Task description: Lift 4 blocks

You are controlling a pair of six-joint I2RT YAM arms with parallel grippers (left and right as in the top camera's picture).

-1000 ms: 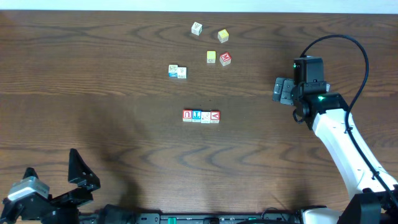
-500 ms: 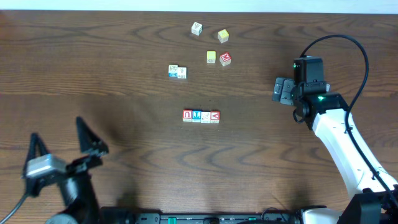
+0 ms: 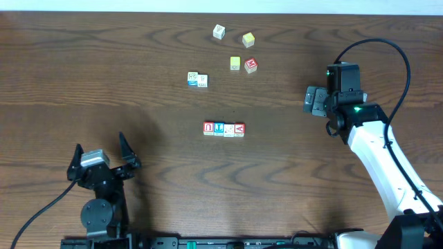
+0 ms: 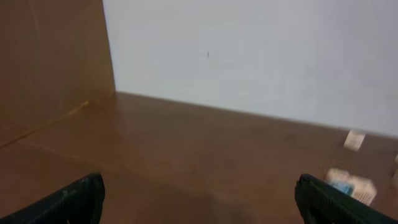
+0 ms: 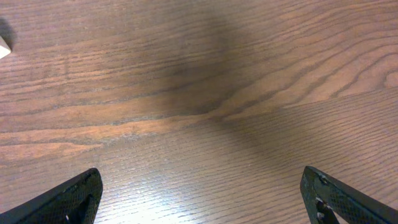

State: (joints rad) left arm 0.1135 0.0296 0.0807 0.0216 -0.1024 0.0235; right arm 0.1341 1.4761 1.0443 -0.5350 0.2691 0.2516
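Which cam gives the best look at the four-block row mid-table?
Overhead: the row of four blocks sits whole, unobstructed, top faces visible. Left wrist catches only blurred blocks at its right edge; cannot tell whether they belong to the row. Right wrist shows mostly table wood, no row.

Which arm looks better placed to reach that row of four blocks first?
Probably the right. The right gripper, open, hovers nearer the row of four blocks, its camera facing down at the table. The left gripper, also open, sits farther at the near edge, aimed at the wall.
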